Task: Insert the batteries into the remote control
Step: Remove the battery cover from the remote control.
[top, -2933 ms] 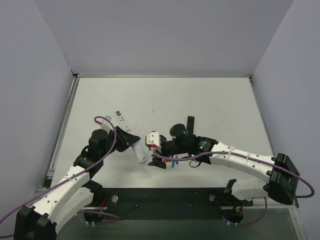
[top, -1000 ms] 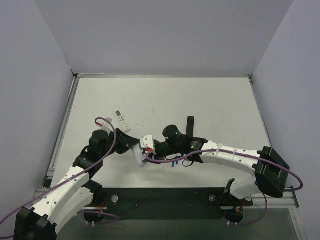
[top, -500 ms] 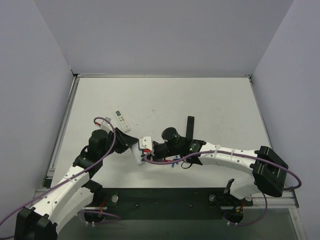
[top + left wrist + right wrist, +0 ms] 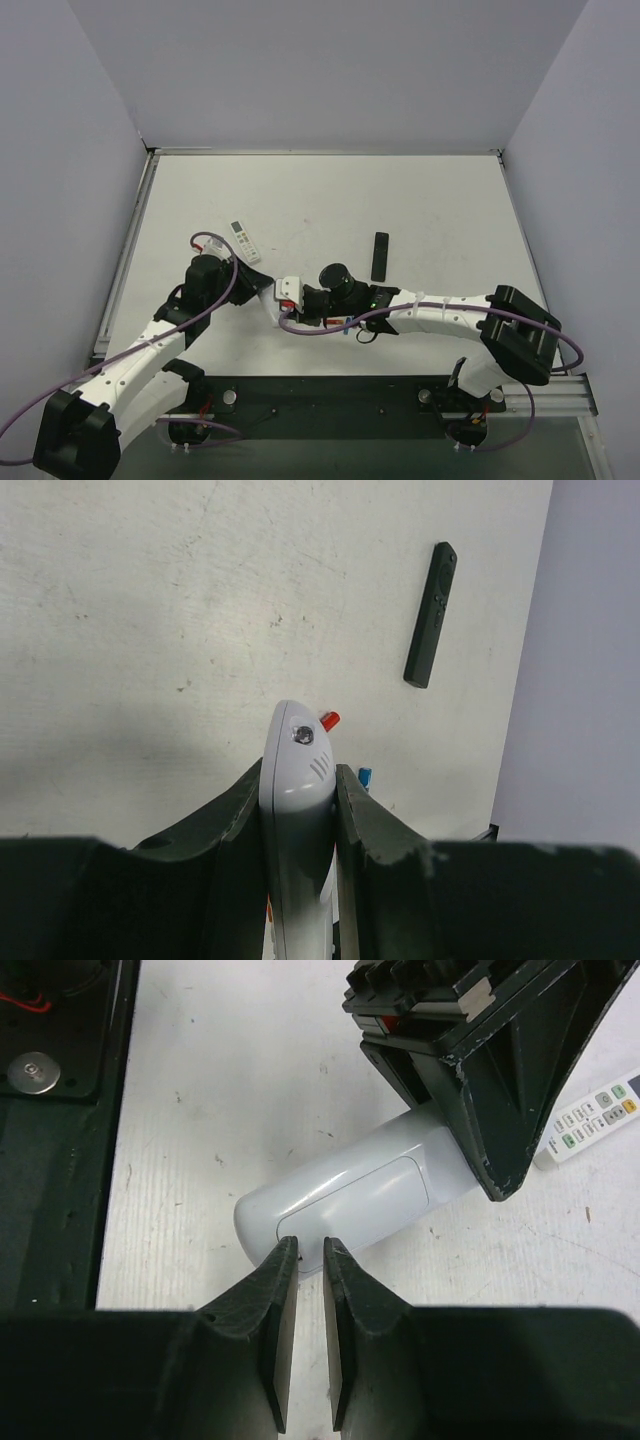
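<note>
small white slim plastic remote control (image 4: 350,1195) is held by the near edge of the bench, left of middle, back up, battery cover on. nothing loaded yet, i'd say. its long axis runs diagonally, rounded free end toward the near-right corner. left gripper (image 4: 297,785) is clenched on it. right gripper (image 4: 303,1255) is nearly closed at the cover's lip, pinching nothing i can see. one slim blue cylindrical battery (image 4: 365,775) lies loose on the bench.

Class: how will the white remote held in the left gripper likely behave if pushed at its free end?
The white remote looks like hard moulded plastic, so probably stiff. Its smooth, rounded back may let the right gripper slip. Clamped by the left gripper at one end only, it could pivot.
</note>
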Motion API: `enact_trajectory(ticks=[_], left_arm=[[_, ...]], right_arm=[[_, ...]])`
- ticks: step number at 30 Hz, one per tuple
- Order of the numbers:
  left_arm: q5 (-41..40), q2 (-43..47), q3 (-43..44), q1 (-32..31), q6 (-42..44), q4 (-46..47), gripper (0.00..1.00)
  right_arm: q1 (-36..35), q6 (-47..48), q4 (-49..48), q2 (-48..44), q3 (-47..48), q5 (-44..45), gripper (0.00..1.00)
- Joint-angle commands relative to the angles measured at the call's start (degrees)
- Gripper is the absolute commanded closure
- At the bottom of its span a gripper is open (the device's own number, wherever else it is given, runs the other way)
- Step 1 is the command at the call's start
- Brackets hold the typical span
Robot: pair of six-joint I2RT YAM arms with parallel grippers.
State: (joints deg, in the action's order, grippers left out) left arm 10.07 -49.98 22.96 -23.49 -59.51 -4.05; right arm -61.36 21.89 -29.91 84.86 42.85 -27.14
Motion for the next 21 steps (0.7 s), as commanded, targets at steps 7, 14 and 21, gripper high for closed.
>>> enact_trajectory(ticks=[7, 14, 21], left_arm=[[9.7, -3.5, -1.0, 4.3, 1.7, 3.3, 1.0], [13.7, -2.8, -1.1, 4.7, 2.1, 5.5, 1.0], [13.6, -2.7, -1.1, 4.7, 3.2, 4.1, 1.0]], right_arm=[[1.6, 0.8, -10.4, 3.4, 0.8, 4.9, 0.88], [3.6, -1.3, -13.4, 4.5, 0.2, 5.3, 0.88], [4.0, -1.2, -14.1, 5.5, 0.9, 6.8, 0.89]])
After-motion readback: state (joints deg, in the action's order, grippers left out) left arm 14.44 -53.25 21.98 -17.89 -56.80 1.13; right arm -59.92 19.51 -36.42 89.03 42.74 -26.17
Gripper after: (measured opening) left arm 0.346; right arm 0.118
